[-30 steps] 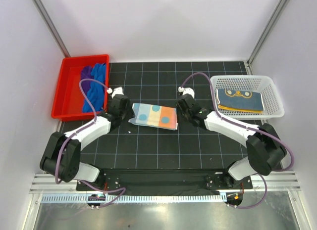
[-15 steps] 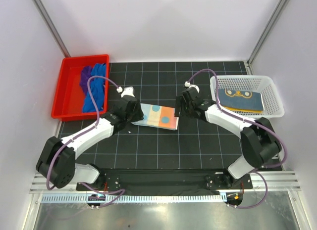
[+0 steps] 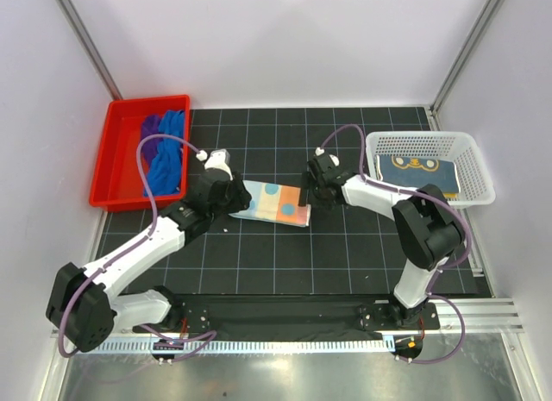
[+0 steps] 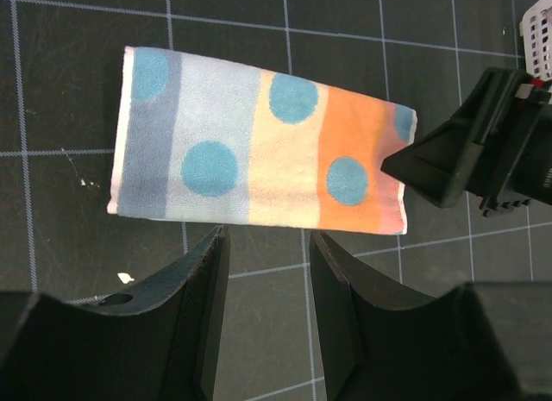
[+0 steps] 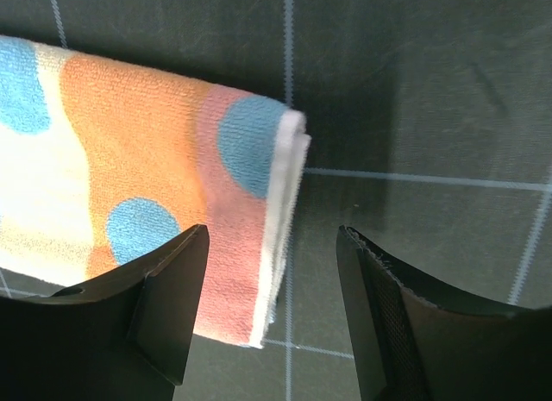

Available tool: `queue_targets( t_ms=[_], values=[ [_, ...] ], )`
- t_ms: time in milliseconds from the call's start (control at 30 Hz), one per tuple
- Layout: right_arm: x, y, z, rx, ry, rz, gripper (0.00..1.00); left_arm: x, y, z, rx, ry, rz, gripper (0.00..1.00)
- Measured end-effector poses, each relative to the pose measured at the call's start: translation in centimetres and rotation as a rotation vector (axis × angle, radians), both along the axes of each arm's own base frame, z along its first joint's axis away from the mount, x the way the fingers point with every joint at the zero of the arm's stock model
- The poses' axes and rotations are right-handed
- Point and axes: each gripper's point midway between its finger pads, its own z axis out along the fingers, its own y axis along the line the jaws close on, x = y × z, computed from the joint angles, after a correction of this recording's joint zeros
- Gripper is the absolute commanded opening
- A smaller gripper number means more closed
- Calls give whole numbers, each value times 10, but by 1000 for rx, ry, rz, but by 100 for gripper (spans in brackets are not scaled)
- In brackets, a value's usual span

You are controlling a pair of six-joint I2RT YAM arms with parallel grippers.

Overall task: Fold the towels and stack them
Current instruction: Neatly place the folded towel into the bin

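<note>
A folded towel (image 3: 274,203) with pale, yellow and orange stripes and teal dots lies flat on the black gridded mat. My left gripper (image 3: 231,197) sits at the towel's left end. In the left wrist view that gripper (image 4: 266,237) is open just short of the patterned towel's (image 4: 259,142) near long edge, with nothing between its fingers. My right gripper (image 3: 315,192) is at the towel's right end. In the right wrist view it (image 5: 274,241) is open, and the white hemmed end of the patterned towel (image 5: 129,159) lies between the fingers, ungripped. A blue towel (image 3: 168,164) and a purple towel (image 3: 151,125) lie crumpled in the red tray.
The red tray (image 3: 103,159) stands at the back left. At the back right, a white mesh basket (image 3: 423,135) holds a folded navy cloth (image 3: 420,174) with yellow showing beneath. The right gripper's black body (image 4: 466,155) shows in the left wrist view.
The left gripper has moved right to the towel's left end. The right gripper has opened wider and shifted to the towel's right end. The towel's left edge now sits slightly further right.
</note>
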Motion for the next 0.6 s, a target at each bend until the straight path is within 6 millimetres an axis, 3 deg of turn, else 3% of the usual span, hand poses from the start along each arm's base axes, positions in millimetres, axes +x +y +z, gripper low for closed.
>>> queue_targets(
  t_ms=[233, 433, 600],
  values=[
    [2, 25, -10, -16, 3, 18, 64, -7, 3, -6, 3, 15, -10, 45],
    [6, 24, -12, -34, -6, -8, 58, -18, 8, -2, -10, 4, -16, 45],
    [9, 25, -14, -68, -10, -17, 43, -20, 7, 7, -34, -14, -31, 45]
  ],
)
